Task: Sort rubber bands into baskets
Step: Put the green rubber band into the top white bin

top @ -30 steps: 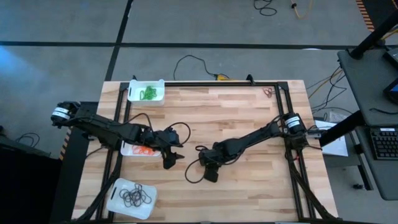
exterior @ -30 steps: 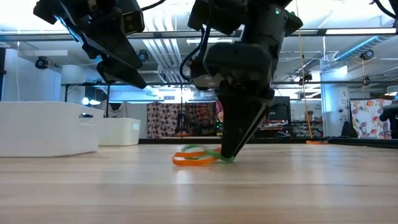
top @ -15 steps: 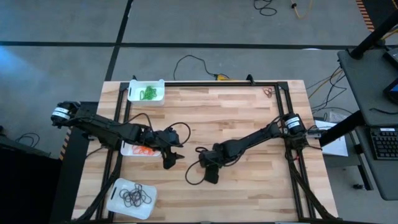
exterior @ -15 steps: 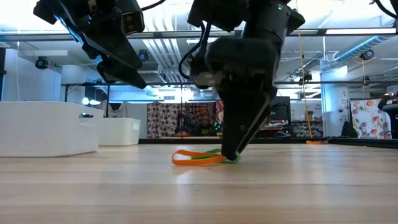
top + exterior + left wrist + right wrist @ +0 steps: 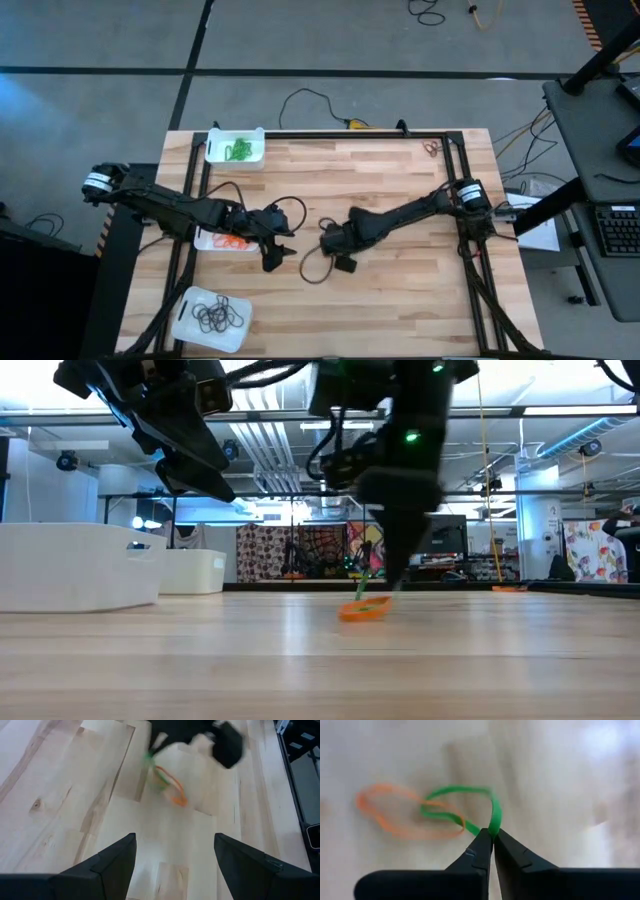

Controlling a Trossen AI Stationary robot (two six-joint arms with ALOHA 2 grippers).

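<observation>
My right gripper (image 5: 492, 834) (image 5: 385, 586) stands at the middle of the table, pointing steeply down, shut on a green rubber band (image 5: 462, 802). An orange rubber band (image 5: 400, 817) (image 5: 365, 610) is looped through the green one and lies on the wood below the fingertips. My left gripper (image 5: 175, 865) (image 5: 280, 255) hovers open to the left of them, holding nothing; both bands (image 5: 167, 780) show ahead of it. Three white baskets stand on the left: one with green bands (image 5: 236, 146), one with orange bands (image 5: 222, 241) partly under my left arm, one with black bands (image 5: 210, 318). My right gripper pinches one strand of the green band's loop (image 5: 493, 822) between the very tips of its two fingers. The fingers come from above, pointing steeply down. The green loop hangs from the tips toward the table, linked with the orange band, which touches the wood.
Black cables (image 5: 315, 268) loop above the table beside my right gripper. A dark metal frame (image 5: 350, 134) runs along the far edge and both sides. A few loose bands (image 5: 431, 148) lie at the far right corner. Bare wood spreads near and right of the grippers.
My right gripper has tipped steeper, opened wider, then shut on the green band and risen a little, shifting toward the table's far edge. The two linked bands have been dragged with it and bunched up; the green one has come up off the wood.
</observation>
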